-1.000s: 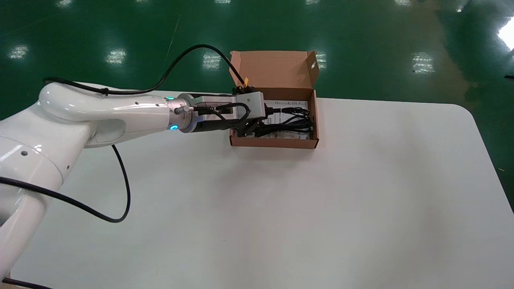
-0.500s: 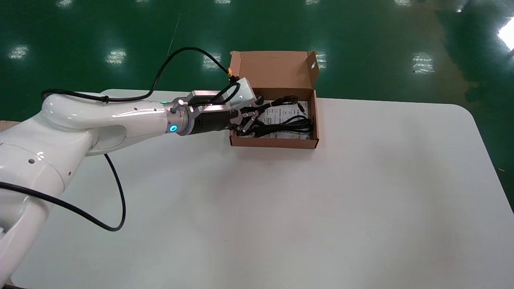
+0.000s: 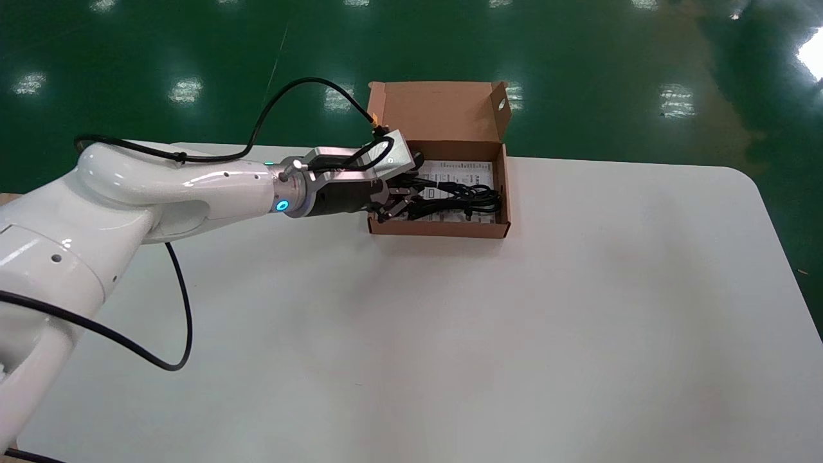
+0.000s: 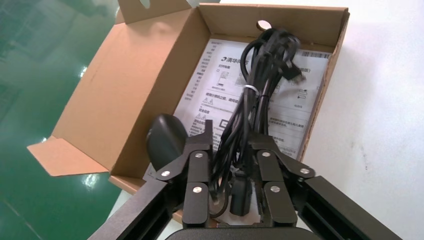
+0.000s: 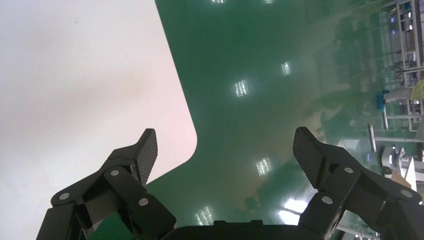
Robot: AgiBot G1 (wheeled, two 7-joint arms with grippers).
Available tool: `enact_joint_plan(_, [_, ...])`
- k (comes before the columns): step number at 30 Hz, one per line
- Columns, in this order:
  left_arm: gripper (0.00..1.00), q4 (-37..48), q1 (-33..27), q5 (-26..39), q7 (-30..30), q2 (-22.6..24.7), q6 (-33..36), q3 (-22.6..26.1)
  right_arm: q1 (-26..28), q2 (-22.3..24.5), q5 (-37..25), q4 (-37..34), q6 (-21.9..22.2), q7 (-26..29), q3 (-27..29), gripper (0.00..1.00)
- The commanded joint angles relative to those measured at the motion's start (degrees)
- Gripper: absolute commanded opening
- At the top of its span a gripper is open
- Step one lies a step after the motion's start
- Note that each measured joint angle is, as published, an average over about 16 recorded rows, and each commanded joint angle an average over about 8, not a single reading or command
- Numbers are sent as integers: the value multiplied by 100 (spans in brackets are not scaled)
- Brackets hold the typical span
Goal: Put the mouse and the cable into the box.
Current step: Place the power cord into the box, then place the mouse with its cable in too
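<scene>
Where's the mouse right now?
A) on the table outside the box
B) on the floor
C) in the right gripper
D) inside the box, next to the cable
D: the left wrist view shows the black mouse lying inside the box, beside the cable that the left gripper grips.

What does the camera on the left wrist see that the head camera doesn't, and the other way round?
Only the left wrist view clearly shows the black mouse lying inside the box against its wall, and the small white tie round the cable. Only the head view shows part of the white left arm and most of the table. Both show the open box, the printed paper in its bottom, and the left gripper closed around the cable.
</scene>
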Motion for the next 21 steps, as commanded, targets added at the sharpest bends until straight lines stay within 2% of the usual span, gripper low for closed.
enact_joint_plan(1, [100, 4, -7, 3, -2, 9, -17, 23, -1, 3, 3, -14, -17, -7, 3, 100])
enact_joint_plan(8, [100, -324, 186, -157, -147, -241, 227, -210, -258, 13, 202, 291, -55, 223, 116, 100])
enact_joint_plan(21, [100, -1548, 908, -748, -712, -1172, 1132, -1051, -1597, 78, 1231, 1864, -333, 1436, 704, 100])
